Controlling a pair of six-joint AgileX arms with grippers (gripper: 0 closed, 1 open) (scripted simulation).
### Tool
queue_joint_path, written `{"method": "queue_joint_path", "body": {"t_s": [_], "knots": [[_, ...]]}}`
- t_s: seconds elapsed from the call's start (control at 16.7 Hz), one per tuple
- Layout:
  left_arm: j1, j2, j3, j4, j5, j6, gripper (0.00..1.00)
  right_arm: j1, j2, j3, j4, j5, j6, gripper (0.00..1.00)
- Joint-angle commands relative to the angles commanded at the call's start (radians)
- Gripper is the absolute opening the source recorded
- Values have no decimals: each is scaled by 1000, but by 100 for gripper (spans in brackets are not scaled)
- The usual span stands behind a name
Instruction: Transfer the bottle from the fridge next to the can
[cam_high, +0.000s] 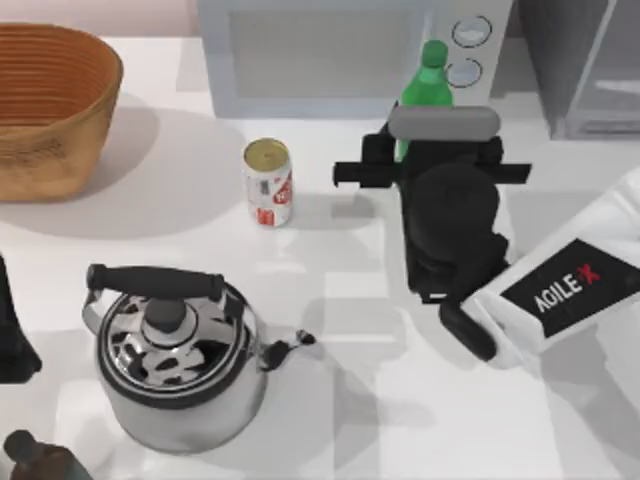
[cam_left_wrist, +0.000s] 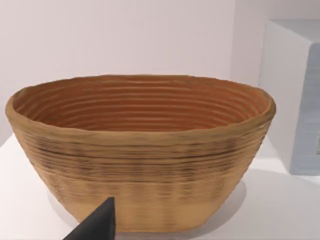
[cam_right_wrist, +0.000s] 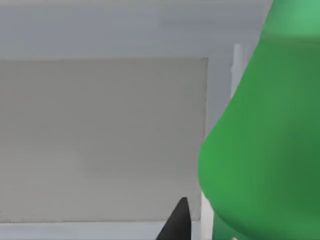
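Observation:
The green bottle (cam_high: 430, 78) is upright in front of the pale microwave (cam_high: 320, 55), with my right gripper (cam_high: 408, 155) open near its body below the neck. In the right wrist view the bottle (cam_right_wrist: 265, 145) looms very near, beside one dark fingertip (cam_right_wrist: 175, 225). The white can (cam_high: 268, 182) with red markings stands on the table to the left of the gripper, about a hand's width away. The dark grey fridge (cam_high: 585, 70) stands at the back right corner. My left arm (cam_high: 12, 340) is parked at the table's left edge.
A woven basket (cam_high: 50, 100) sits at the back left, seen close in the left wrist view (cam_left_wrist: 140, 150). A steel kettle (cam_high: 175, 360) with a black handle stands front left. A dark brown bottle (cam_high: 35, 460) is at the front left corner.

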Motion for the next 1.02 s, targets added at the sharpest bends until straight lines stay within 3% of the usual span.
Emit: {"method": "queue_joint_path", "body": {"t_s": [0.36,1.02], "knots": [[0,0,0,0,0,0,100,0,0,0,0,0,0,98],[0,0,0,0,0,0,100,7,-8,-16,8,7,0,100]]}}
